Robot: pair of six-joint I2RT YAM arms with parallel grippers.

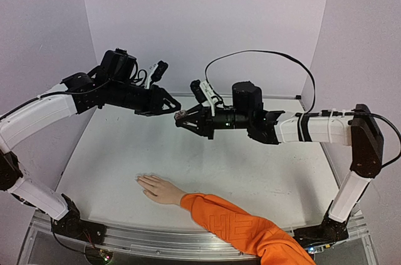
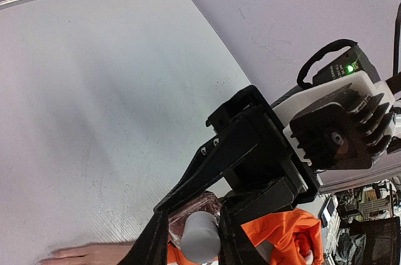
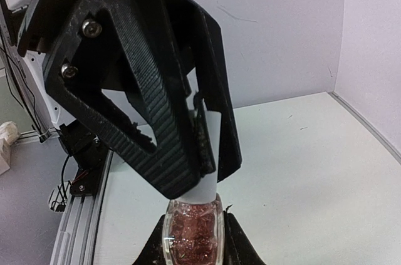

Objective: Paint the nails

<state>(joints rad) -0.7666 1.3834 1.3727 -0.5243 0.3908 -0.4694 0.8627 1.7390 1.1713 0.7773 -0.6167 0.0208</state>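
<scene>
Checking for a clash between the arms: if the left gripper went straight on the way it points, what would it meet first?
The left gripper would meet the white cap at once: its fingers flank it. Right behind come the glitter bottle and the right gripper holding it.

Left arm (image 1: 37, 118) and right arm (image 1: 319, 128): white shells, black joints. The left gripper (image 3: 202, 172) is ribbed black, silver-screwed.
</scene>
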